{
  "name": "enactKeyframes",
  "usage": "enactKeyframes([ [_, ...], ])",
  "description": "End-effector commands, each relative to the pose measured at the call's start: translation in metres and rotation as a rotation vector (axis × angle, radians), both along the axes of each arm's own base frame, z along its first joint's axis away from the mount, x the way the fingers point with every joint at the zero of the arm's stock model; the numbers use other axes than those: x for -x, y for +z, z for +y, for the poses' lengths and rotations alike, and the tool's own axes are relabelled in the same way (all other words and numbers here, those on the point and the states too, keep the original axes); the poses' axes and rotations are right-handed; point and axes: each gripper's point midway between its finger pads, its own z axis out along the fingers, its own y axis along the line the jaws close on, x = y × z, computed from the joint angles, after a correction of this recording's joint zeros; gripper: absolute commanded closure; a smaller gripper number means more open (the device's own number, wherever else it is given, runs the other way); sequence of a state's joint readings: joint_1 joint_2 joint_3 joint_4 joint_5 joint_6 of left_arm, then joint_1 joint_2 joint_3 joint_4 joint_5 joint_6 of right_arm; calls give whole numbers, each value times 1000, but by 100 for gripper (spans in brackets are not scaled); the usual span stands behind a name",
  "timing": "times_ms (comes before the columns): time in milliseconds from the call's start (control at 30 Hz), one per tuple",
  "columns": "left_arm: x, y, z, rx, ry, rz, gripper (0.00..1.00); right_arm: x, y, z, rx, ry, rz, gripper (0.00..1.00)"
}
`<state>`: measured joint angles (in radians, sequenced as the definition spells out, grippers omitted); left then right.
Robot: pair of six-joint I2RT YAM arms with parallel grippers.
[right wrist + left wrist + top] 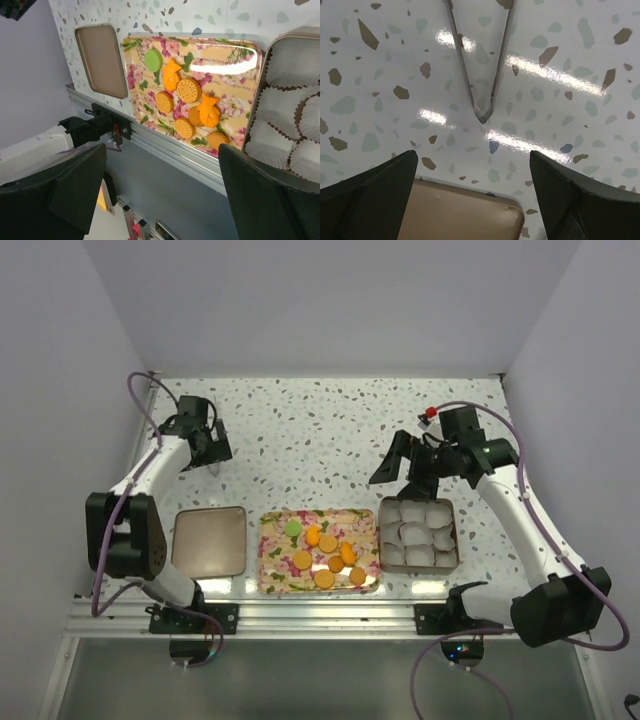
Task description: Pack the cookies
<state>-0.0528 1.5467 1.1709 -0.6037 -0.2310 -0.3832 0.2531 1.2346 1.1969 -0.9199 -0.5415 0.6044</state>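
The cookies lie on a floral tray (pixel 355 525) at the table's front centre: several orange cookies (pixel 327 542) and one light green cookie (pixel 292 528). The right wrist view shows the orange cookies (pixel 188 90) and the green one (pixel 153 59) on the tray (pixel 230 55). My right gripper (pixel 400 478) is open and empty, held above the table just behind the tin box of paper cups; its jaws (pixel 162 195) stand wide apart. My left gripper (pixel 215 450) is open and empty at the back left, well away from the cookies; in its own view (pixel 472 192) it holds nothing.
A tin box (pixel 458 535) holding white paper cups (pixel 295 115) stands right of the tray. Its flat lid (pixel 210 540) lies left of the tray and shows under the left gripper (pixel 460 215). Metal tongs (pixel 480 75) lie on the speckled table beyond the lid.
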Motion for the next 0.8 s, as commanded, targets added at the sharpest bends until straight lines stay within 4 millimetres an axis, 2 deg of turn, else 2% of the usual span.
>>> enactKeyframes([
  [0,-25,-14,0,5,4,10,0,-8,27,0,8,30,-88,4],
  [100,-36,-24,3,-17,10,30,0,-14,22,2,11,32,-65,5],
  [300,-62,-65,11,38,18,86,0,-26,18,2,29,21,-79,6],
  [333,-65,-67,7,53,7,82,0,-29,19,1,31,18,-81,6],
  [367,-68,-70,16,61,19,78,0,-31,18,2,33,23,-81,6],
  [600,-98,-87,27,60,18,91,0,-47,2,9,32,30,-37,7],
  [633,-98,-96,28,64,18,109,0,-50,3,9,29,32,-39,7],
  [767,-107,-109,25,84,-1,119,3,-59,-4,13,31,43,-18,8],
])
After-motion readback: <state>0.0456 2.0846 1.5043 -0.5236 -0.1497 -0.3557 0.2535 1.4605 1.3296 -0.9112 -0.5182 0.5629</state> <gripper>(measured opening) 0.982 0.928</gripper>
